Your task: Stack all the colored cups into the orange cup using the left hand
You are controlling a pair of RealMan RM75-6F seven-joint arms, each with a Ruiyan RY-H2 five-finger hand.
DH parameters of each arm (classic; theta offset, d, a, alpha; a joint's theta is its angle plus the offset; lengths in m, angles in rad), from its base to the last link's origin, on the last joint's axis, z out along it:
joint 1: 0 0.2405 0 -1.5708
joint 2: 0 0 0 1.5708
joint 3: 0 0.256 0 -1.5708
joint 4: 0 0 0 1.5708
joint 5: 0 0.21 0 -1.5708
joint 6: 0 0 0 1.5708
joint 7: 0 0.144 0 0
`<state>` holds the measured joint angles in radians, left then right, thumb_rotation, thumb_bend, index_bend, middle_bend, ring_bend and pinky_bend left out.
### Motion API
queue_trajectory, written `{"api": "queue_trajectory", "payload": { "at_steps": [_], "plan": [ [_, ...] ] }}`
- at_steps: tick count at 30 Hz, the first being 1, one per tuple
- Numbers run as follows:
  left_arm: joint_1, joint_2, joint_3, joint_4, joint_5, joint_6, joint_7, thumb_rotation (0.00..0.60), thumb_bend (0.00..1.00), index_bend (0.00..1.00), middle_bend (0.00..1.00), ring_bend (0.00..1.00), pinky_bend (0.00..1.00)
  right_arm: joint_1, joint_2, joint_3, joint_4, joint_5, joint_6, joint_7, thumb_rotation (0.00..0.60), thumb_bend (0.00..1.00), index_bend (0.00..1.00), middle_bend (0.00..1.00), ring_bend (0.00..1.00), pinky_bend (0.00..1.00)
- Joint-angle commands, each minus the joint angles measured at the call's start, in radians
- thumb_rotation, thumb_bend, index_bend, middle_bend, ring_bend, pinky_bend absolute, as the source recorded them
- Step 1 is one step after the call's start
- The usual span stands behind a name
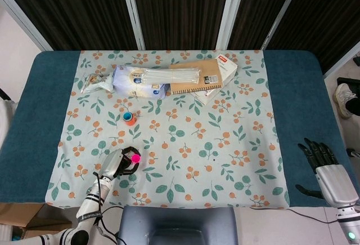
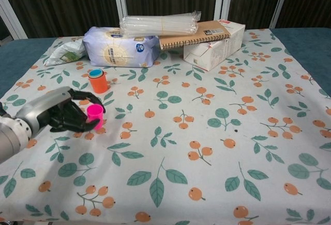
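Because it belongs inside the orange cup (image 2: 97, 81) farther back, the left hand (image 2: 61, 115) is gripping the pink cup (image 2: 94, 115) upright, fingers wrapping it.

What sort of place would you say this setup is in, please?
Probably a lab or test room made to look homely: a table under a floral tablecloth, dark curtain panels behind, and household clutter such as a spiral notebook and a white box.
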<state>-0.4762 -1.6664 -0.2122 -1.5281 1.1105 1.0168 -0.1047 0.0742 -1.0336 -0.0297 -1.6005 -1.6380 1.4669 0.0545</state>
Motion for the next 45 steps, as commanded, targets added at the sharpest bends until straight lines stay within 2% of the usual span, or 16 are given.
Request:
{"api": "queue_trajectory", "payload": {
  "at_steps": [1,4,7,11,20,35,36,37,38,40,42,45],
  "plan": [
    [-0.039,0.004,-0.091,0.016,-0.002,0.029,-0.015,0.6,0.52,0.64,1.0,1.0,1.0,0.0,0.0,0.001,-0.001,0.002,-0.002,-0.001,0.6,0.13,0.0,0.0,0.0,0.0],
    [-0.091,-0.027,-0.182,0.082,-0.06,0.013,-0.041,0.6,0.55,0.63,1.0,1.0,1.0,0.001,-0.003,0.003,-0.002,0.007,-0.003,-0.008,0.6,0.13,0.0,0.0,0.0,0.0],
    [-0.155,-0.072,-0.245,0.19,-0.109,-0.01,-0.038,0.6,0.58,0.63,1.0,1.0,1.0,0.004,-0.006,0.006,-0.003,0.016,-0.013,-0.015,0.6,0.13,0.0,0.0,0.0,0.0],
    [-0.216,-0.115,-0.286,0.309,-0.143,-0.052,-0.06,0.6,0.6,0.63,1.0,1.0,1.0,0.012,-0.008,0.013,-0.003,0.035,-0.031,-0.025,0.6,0.13,0.0,0.0,0.0,0.0],
    [-0.267,-0.153,-0.288,0.472,-0.152,-0.102,-0.104,0.6,0.58,0.64,1.0,1.0,1.0,0.014,-0.01,0.021,-0.006,0.058,-0.04,-0.037,0.6,0.13,0.0,0.0,0.0,0.0],
    [-0.262,-0.166,-0.246,0.536,-0.152,-0.155,-0.155,0.6,0.53,0.62,1.0,1.0,1.0,0.01,-0.011,0.022,-0.001,0.054,-0.029,-0.028,0.6,0.13,0.0,0.0,0.0,0.0],
    [-0.262,-0.168,-0.245,0.538,-0.154,-0.157,-0.154,0.6,0.51,0.59,1.0,1.0,1.0,0.011,-0.011,0.022,-0.002,0.055,-0.03,-0.027,0.6,0.13,0.0,0.0,0.0,0.0],
    [-0.264,-0.168,-0.242,0.538,-0.159,-0.167,-0.15,0.6,0.49,0.51,1.0,1.0,1.0,0.011,-0.01,0.023,-0.002,0.056,-0.03,-0.023,0.6,0.13,0.0,0.0,0.0,0.0],
    [-0.267,-0.166,-0.239,0.537,-0.165,-0.182,-0.144,0.6,0.47,0.4,1.0,1.0,1.0,0.012,-0.011,0.024,-0.002,0.058,-0.031,-0.021,0.6,0.13,0.0,0.0,0.0,0.0],
    [-0.275,-0.158,-0.235,0.528,-0.178,-0.206,-0.124,0.6,0.42,0.08,1.0,1.0,1.0,0.015,-0.012,0.026,-0.001,0.063,-0.037,-0.023,0.6,0.13,0.0,0.0,0.0,0.0],
    [-0.276,-0.154,-0.233,0.517,-0.176,-0.195,-0.11,0.6,0.41,0.0,1.0,1.0,1.0,0.015,-0.011,0.023,-0.001,0.058,-0.039,-0.023,0.6,0.13,0.0,0.0,0.0,0.0],
    [-0.266,-0.142,-0.231,0.492,-0.157,-0.152,-0.104,0.6,0.4,0.0,1.0,1.0,1.0,0.012,-0.009,0.02,0.001,0.046,-0.026,-0.013,0.6,0.13,0.0,0.0,0.0,0.0]
  ]
}}
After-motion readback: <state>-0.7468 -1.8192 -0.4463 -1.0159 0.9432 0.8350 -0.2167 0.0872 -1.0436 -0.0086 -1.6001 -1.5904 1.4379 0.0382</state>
